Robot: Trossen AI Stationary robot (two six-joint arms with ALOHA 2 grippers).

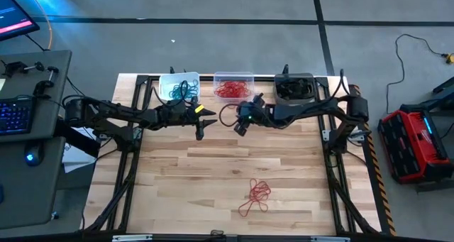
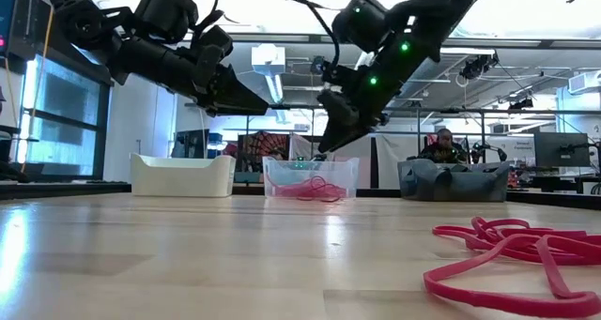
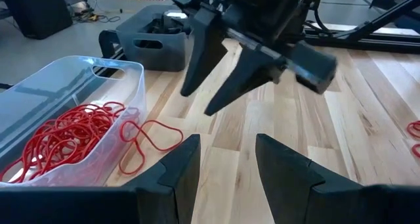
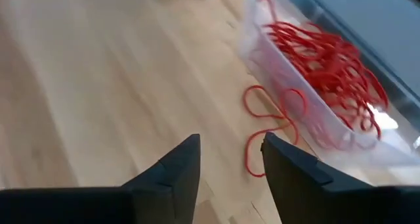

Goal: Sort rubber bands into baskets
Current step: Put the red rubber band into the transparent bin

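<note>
White basket (image 1: 170,82) far-left on table (image 1: 213,171), teal rubber bands (image 1: 186,90) inside; left gripper (image 1: 201,123) hovers just in front of it, fingers spread, nothing held; clear basket (image 1: 233,79) centre holds red bands (image 1: 228,90), one red loop (image 3: 147,140) just outside its wall on the wood; right gripper (image 1: 242,124) beside it, jaws parted, empty; dark grey basket (image 1: 294,86) at right; loose red bunch (image 1: 257,196) near front edge.
</note>
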